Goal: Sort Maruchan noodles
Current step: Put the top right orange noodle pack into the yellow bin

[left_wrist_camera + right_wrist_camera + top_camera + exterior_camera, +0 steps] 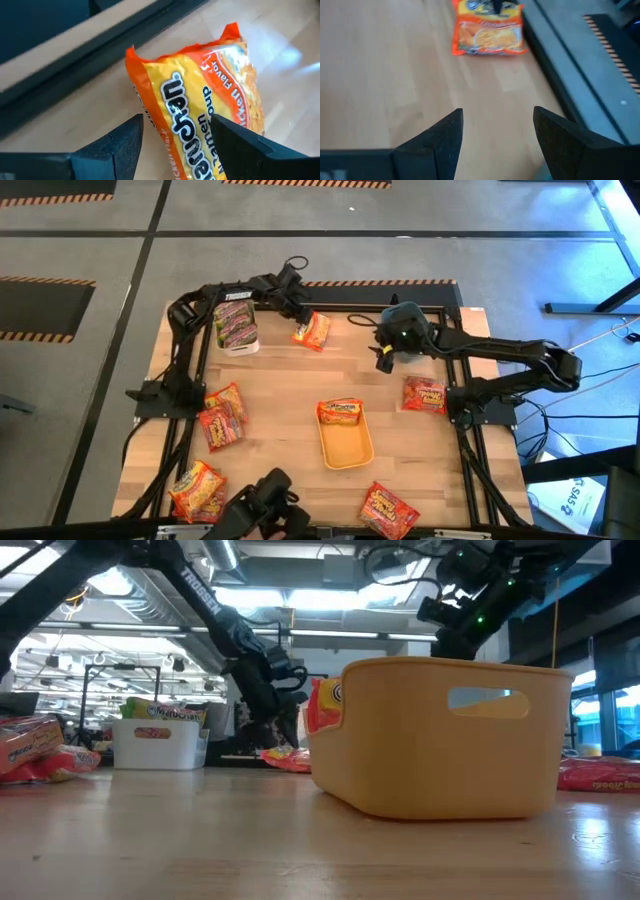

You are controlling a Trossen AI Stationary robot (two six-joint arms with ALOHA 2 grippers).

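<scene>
An orange-yellow Maruchan packet [314, 331] [210, 85] lies near the table's far edge, to the right of the white bin [240, 347]. My left gripper [303, 322] [176, 120] is open and low over the packet's far-left end, with its left finger beside the packet and its right finger over the printed face. In the low view the packet [288, 758] lies on the wood below that gripper. My right gripper [383, 360] [497, 115] hangs open above bare wood, right of the packet, whose other end shows in its wrist view [487, 27]. The white bin holds green-pink packets [236, 320].
The yellow bin [346, 456] stands mid-table with an orange-yellow packet [340, 413] in it. Red packets lie at the right [425, 395], left [220, 428] and near edge [390, 510]. Orange-yellow ones lie at the left [228, 398] and near-left [196, 490]. A black frame rail [400, 307] borders the far edge.
</scene>
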